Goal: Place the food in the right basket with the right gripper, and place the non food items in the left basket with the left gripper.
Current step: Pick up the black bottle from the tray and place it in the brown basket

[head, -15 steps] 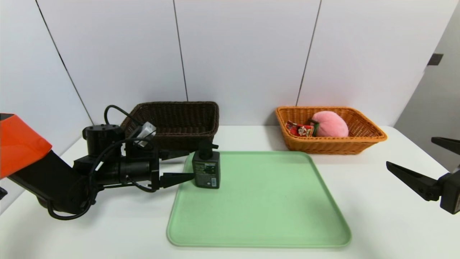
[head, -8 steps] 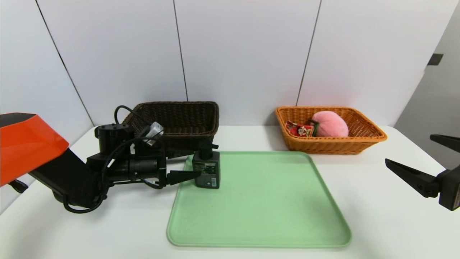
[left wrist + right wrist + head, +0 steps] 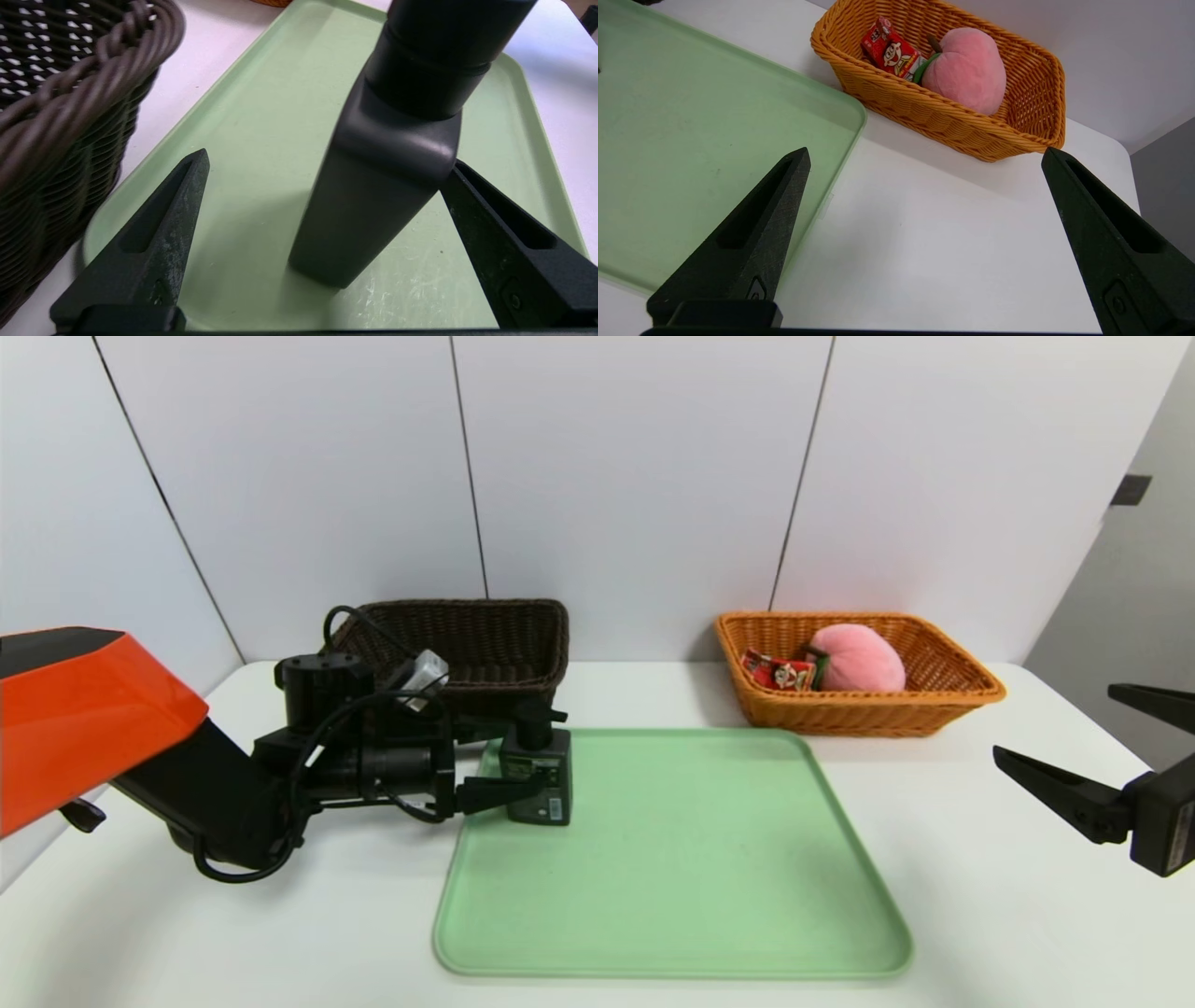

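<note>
Right now the left gripper (image 3: 525,755) is at the left side of the tray (image 3: 709,868), its fingers spread wide on either side of the bottle (image 3: 378,186). The bottle stands upright on the tray, near its far left corner, with its pump (image 3: 535,724) on top and its printed label (image 3: 537,782) towards the head camera. One finger is right at the bottle's side in the left wrist view, though whether they touch I can't tell; the other is well apart from it, towards the left basket (image 3: 551,663). The jaws are open and not clamped on the bottle.

The left basket sits on the table (image 3: 644,695) beyond the tray's far left corner, partly hidden by the left arm (image 3: 103,719) in the head view.

Over on the right, the right gripper (image 3: 927,149) hangs above the table beside the tray, open wide and holding nothing. The right basket (image 3: 924,107) sits beyond the tray's far right corner. Inside lie the pink peach (image 3: 969,70), showing its brown stem (image 3: 934,43) and green leaf (image 3: 924,68), and the red packet (image 3: 893,50), just beside the leaf.
</note>
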Robot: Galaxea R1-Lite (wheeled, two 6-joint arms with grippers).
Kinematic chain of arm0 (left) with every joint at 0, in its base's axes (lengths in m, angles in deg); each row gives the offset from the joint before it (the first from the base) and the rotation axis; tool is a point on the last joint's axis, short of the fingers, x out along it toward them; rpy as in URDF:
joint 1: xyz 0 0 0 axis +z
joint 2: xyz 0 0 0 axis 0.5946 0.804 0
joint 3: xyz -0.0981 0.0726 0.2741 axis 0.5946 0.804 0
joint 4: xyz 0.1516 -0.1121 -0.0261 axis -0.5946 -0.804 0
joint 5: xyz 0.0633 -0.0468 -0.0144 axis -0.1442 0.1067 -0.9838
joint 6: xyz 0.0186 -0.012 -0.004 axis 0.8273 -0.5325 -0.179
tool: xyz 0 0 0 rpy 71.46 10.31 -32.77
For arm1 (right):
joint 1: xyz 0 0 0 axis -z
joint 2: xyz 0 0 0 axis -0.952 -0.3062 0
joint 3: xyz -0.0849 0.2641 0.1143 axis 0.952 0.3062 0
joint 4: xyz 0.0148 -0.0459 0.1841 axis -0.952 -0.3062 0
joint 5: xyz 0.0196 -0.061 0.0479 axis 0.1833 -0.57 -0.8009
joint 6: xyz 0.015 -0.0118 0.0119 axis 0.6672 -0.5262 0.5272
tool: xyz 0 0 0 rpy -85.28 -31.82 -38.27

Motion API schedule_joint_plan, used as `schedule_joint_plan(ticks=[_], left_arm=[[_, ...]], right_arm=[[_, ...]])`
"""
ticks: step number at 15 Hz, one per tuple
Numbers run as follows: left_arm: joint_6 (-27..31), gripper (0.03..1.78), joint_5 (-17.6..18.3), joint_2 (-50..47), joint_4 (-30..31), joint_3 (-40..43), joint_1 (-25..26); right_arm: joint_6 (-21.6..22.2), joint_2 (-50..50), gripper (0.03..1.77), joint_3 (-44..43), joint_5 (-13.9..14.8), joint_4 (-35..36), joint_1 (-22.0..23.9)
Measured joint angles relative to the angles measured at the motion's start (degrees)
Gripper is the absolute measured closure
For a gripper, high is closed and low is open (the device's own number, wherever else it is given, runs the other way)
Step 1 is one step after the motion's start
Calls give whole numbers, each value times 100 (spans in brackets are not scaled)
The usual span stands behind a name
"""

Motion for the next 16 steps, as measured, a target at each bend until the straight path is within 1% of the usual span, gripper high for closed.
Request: schedule_joint_plan(ticks=[6, 8, 10, 12, 15, 16], left_arm=[[7, 12, -111, 52, 0, -122, -246], [24, 12, -233, 105, 52, -174, -262], [29, 45, -279, 124, 67, -183, -273], [27, 74, -282, 127, 78, -179, -271], [29, 104, -282, 116, 78, -155, -266], [27, 123, -288, 113, 78, -152, -266]], right_arm=[[5, -13, 9, -6, 7, 7, 0], [9, -16, 9, -13, 10, 7, 0], [7, -16, 9, -13, 10, 7, 0], [7, -20, 9, -13, 10, 5, 0], [9, -20, 9, -13, 7, -2, 0], [9, -22, 9, -6, 10, -2, 0]])
